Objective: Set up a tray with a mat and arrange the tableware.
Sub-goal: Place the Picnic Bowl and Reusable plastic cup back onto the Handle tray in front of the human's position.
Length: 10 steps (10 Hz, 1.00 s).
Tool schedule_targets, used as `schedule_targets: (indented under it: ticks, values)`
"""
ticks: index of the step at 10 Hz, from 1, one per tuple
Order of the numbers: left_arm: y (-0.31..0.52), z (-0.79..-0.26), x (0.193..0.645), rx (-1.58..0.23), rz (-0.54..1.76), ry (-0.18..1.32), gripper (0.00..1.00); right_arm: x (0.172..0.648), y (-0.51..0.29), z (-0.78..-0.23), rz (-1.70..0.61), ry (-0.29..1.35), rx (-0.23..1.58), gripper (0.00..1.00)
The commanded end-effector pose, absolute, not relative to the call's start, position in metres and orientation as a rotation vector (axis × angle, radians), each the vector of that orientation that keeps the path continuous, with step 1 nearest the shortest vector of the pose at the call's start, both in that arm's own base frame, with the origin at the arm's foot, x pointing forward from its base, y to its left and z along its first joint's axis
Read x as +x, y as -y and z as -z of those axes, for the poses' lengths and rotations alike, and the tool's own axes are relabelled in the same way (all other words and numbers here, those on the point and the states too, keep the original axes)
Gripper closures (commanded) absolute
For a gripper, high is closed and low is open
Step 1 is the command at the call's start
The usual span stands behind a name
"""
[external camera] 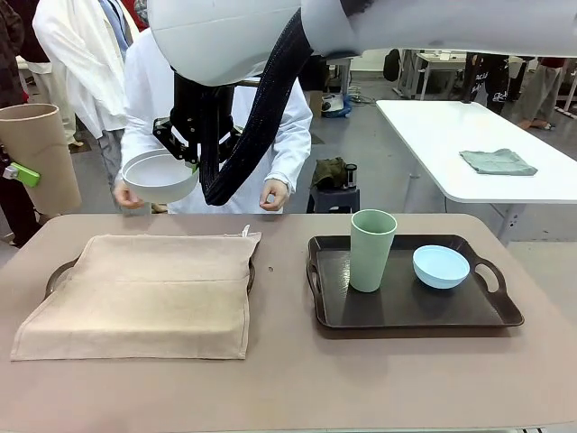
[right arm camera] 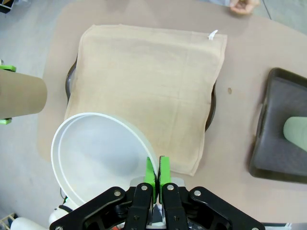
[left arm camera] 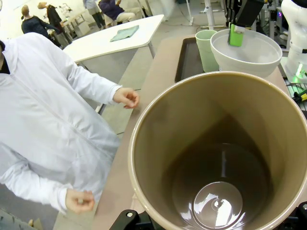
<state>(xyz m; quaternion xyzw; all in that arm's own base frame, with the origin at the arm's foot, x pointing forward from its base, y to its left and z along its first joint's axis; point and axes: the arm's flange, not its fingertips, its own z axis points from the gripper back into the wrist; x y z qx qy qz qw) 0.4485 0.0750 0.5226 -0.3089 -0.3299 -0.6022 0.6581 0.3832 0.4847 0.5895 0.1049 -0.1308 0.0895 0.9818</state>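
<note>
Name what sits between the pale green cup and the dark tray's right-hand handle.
The light blue bowl, resting in the dark tray; the front view shows it.

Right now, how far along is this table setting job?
Done: the mat covers the left tray. In hand: the right gripper pinches the white bowl above the mat's edge, and the left gripper holds the tan cup. Left: placing both, then probably the pale green cup and light blue bowl, waiting on the dark tray.
</note>
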Motion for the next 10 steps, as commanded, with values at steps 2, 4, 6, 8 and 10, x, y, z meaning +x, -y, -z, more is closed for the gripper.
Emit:
schedule_targets:
  ticks: [2, 4, 6, 8, 10]
  values:
    - [-0.075, -0.513, 0.454, -0.698, 1.376, 0.767, 0.16, 0.389, -0.484, -0.578, -0.190, 0.253, 0.214, 0.96]
    - [-0.070, -0.483, 0.465, -0.722, 1.442, 0.796, 0.16, 0.400, -0.485, -0.552, -0.198, 0.243, 0.211, 0.96]
    - [-0.065, -0.453, 0.468, -0.762, 1.505, 0.850, 0.16, 0.409, -0.486, -0.526, -0.204, 0.235, 0.219, 0.96]
    - [-0.061, -0.420, 0.479, -0.752, 1.520, 0.871, 0.16, 0.420, -0.482, -0.497, -0.217, 0.240, 0.210, 0.96]
    - [-0.062, -0.398, 0.489, -0.785, 1.508, 0.864, 0.16, 0.431, -0.476, -0.472, -0.239, 0.249, 0.221, 0.96]
